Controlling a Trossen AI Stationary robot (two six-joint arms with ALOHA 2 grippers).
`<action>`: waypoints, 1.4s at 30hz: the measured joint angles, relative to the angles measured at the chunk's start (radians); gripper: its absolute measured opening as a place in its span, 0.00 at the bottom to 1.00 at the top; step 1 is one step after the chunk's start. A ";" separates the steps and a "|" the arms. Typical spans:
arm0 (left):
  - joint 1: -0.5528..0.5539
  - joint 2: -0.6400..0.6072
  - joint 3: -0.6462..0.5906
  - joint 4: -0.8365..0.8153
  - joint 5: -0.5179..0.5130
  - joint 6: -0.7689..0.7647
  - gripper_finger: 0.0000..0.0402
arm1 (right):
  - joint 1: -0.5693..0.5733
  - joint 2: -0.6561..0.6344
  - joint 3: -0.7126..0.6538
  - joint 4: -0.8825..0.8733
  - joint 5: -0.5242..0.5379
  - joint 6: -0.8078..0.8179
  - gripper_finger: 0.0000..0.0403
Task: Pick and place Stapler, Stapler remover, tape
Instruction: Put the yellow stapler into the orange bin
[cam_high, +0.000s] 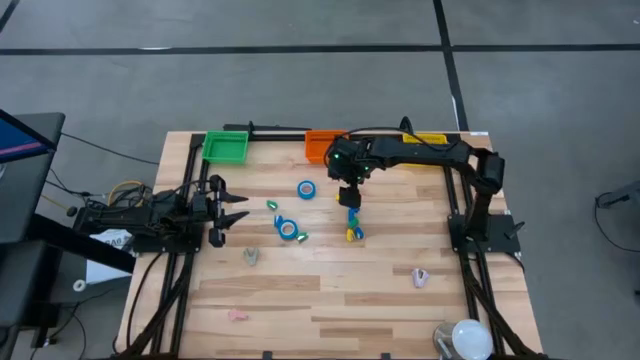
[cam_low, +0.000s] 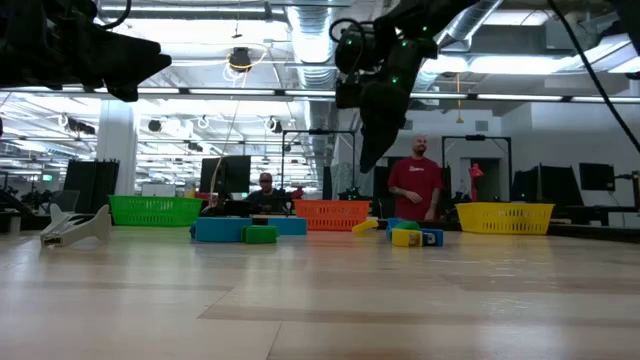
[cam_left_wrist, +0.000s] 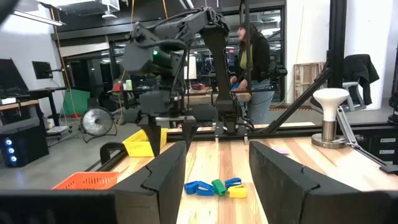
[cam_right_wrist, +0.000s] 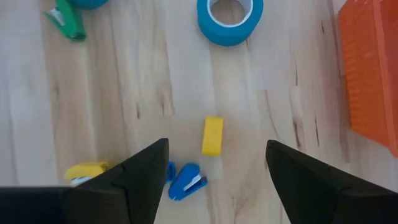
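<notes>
hovering above the table's (cam_high: 330, 300) middle, the right gripper (cam_high: 350, 196) has its fingers apart and holds nothing; a yellow stapler (cam_right_wrist: 212, 135) and a blue stapler (cam_right_wrist: 186, 181) lie just beneath. the tape (cam_right_wrist: 229, 18) lies nearby, and the orange bin (cam_right_wrist: 373, 74) beyond. nothing looks sorted yet, so most work remains. the left gripper (cam_high: 228, 207) waits half open at the table's left edge.

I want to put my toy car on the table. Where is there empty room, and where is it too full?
The bare wood along the near edge, between the pale remover and the other remover, is free. So is the strip between the green bin and orange bin. The middle is crowded: blue tape rolls, small staplers, and the right claw hovering above.
</notes>
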 joint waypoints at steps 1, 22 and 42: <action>0.000 0.000 0.000 0.000 0.000 0.000 0.42 | -0.002 0.006 0.000 0.001 -0.001 -0.008 0.65; 0.000 0.000 0.000 0.000 0.000 0.000 0.42 | -0.029 0.081 -0.034 0.147 -0.027 -0.117 0.65; 0.000 0.000 0.000 0.000 0.000 0.000 0.42 | -0.026 0.082 -0.138 0.218 -0.043 -0.092 0.65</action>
